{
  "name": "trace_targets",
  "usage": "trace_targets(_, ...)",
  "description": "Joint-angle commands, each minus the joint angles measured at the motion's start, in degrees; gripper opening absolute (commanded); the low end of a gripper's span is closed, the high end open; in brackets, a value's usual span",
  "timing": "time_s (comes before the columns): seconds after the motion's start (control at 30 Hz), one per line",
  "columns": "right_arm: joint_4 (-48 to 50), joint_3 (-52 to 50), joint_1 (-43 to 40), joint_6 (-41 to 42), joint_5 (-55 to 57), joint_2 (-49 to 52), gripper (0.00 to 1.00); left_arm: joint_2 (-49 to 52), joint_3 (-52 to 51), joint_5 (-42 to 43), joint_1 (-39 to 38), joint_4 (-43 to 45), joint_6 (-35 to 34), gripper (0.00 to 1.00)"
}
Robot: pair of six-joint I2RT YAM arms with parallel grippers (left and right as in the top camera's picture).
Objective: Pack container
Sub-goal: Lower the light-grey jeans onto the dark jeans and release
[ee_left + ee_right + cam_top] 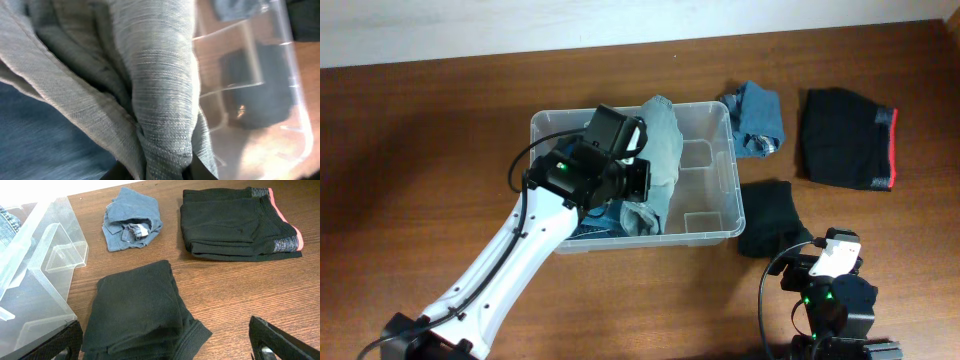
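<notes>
While the left gripper (642, 182) pinches a grey garment (663, 140) inside the container (720, 236) mid-counter, lowering and releasing seems next, the right gripper (165, 335) waiting with fingers spread.

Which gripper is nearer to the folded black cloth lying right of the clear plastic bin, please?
Right. The right gripper sits open close beside the folded black cloth; the left gripper is over the clear plastic bin, holding a grey-blue garment.

Grey woven garment (160, 95) hogs most of the frame, bunching tight at 6 o'clock; blue denim (45, 150) at 8, clear container (292, 95) wall at 3.
</notes>
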Motion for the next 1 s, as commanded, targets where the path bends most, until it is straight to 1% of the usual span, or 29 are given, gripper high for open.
trace_targets(0.0,-0.1,-0.4,-0.4,-0.4,-0.3,-0.3,0.98,-1.7,-1.4,-3.3,3.7,-3.3,-2.6,0.01)
trace_targets(0.13,0.0,-0.4,-0.4,-0.4,-0.3,-0.3,0.98,-1.7,-1.4,-3.3,5.3,-8.2,-6.6,0.00)
trace_targets(0.2,0.0,-0.4,-0.4,-0.4,-0.3,-0.3,0.98,-1.9,-1.4,-3.8,5.4,-10.3,-7.0,0.01)
trace_targets(0.43,0.0,-0.4,-0.4,-0.4,-0.3,-0.3,0.98,-2.1,-1.4,-12.9,5.4,-21.2,-16.0,0.01)
trace_targets(0.5,0.0,-0.4,-0.4,-0.4,-0.3,-0.3,0.98,-2.1,-1.4,-15.3,5.4,-22.3,-16.8,0.10)
trace_targets(0.53,0.0,-0.4,-0.4,-0.4,-0.3,-0.3,0.98,-2.1,-1.4,-16.2,5.4,-22.4,-16.9,0.17)
trace_targets(0.57,-0.1,-0.4,-0.4,-0.4,-0.3,-0.3,0.98,-2.2,-1.4,-17.4,5.5,-22.4,-17.0,0.19)
trace_targets(0.63,0.0,-0.4,-0.4,-0.4,-0.3,-0.3,0.98,-2.7,-1.3,-20.6,6.6,-22.4,-17.0,0.29)
trace_targets(0.73,0.0,-0.4,-0.4,-0.4,-0.3,-0.3,0.98,-5.0,-1.3,-22.4,9.1,-22.4,-17.0,0.43)
trace_targets(0.87,0.0,-0.4,-0.4,-0.4,-0.3,-0.3,0.98,-11.6,-1.3,-24.4,15.4,-22.5,-16.9,0.50)
trace_targets(0.93,-0.1,-0.4,-0.4,-0.4,-0.3,-0.3,0.98,-14.9,-1.3,-23.8,17.8,-21.3,-16.5,0.51)
trace_targets(0.97,0.0,-0.4,-0.4,-0.4,-0.3,-0.3,0.98,-16.5,-1.3,-19.8,18.4,-18.2,-12.6,0.50)
